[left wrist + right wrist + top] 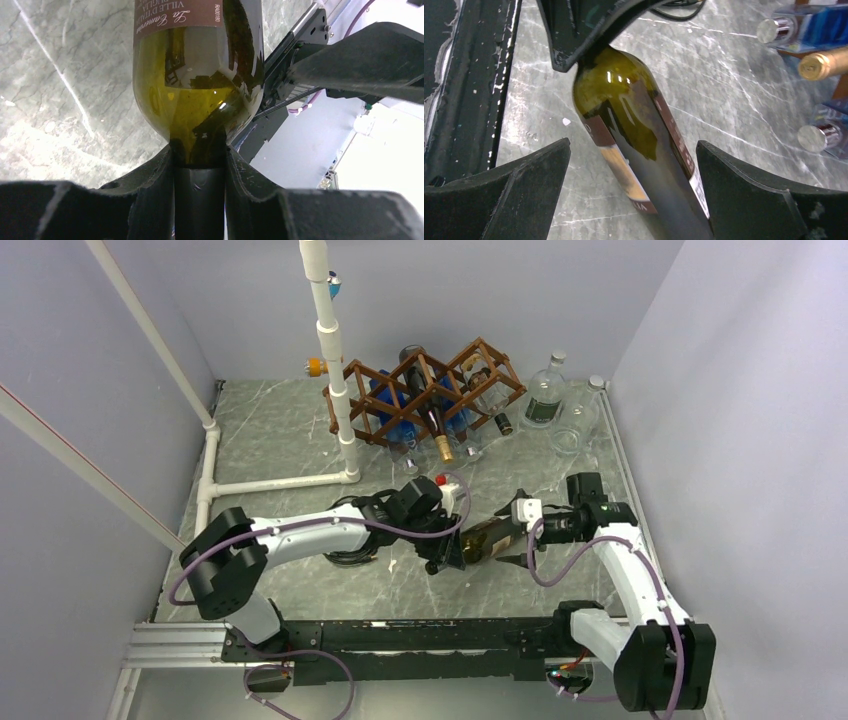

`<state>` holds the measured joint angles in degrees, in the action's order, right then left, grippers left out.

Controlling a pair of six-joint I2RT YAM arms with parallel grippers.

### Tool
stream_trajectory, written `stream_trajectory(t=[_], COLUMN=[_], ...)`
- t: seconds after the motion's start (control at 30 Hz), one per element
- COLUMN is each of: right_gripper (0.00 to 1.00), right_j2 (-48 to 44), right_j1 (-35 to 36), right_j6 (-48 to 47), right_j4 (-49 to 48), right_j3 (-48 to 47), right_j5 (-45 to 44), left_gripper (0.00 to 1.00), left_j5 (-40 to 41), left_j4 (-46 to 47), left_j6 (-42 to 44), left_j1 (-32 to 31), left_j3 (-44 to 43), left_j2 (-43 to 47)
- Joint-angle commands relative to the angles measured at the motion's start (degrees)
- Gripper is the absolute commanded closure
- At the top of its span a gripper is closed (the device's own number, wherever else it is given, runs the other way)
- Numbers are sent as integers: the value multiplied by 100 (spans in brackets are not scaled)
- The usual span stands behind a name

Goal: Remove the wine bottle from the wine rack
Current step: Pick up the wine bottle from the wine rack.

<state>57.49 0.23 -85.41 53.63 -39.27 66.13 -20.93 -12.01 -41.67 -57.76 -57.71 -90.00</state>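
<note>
Left gripper [200,161] clamps neck of olive-green, maroon-labelled wine bottle [200,85].

Table [280,440]: grey marble-patterned top. Well beyond the left pincer [447,558], at the far side: dark brown wooden lattice rack [420,390], standing on the top. Beside it, on the left pincer's side: white plastic pipe frame [335,370], foot on the surface. Beyond the right pincer [506,536], far corner: two clear glass bottles [545,395], upright. Near edge, behind both pincers: black metal rail [400,635].
</note>
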Motion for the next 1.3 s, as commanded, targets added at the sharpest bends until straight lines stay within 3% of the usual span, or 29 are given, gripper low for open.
stream_trajectory(t=[0.0,0.33,0.63,0.9,1.0,1.13,1.27], right_gripper=[0,0,1,13,21,30,35], right_j2=[4,-15,80,31,47,73,121], right_j1=[331,1201,1878,1984,2044,2060,2059], right_j6=[-176,230,575,536,500,490,542], right_j4=[-341,-1095,-1894,-1926,-1864,-1707,-1590], right_j3=[105,361,669,674,632,510,415], right_j5=[-217,-1282,-2485,-2548,-2540,-2339,-2134], left_gripper=[100,100,93,88,77,51,34], left_j5=[-444,-667,-1108,-1294,-1451,-1583,-1665], left_j4=[815,740,1122,1535,1714,2028,2189], left_j6=[-35,-2,-119,-291,-368,-478,-504], left_j1=[10,25,84,199,236,280,338], left_j3=[-486,-727,-723,-495,-414,-240,-68], left_j2=[-70,-364,-588,-596,-607,-537,-421])
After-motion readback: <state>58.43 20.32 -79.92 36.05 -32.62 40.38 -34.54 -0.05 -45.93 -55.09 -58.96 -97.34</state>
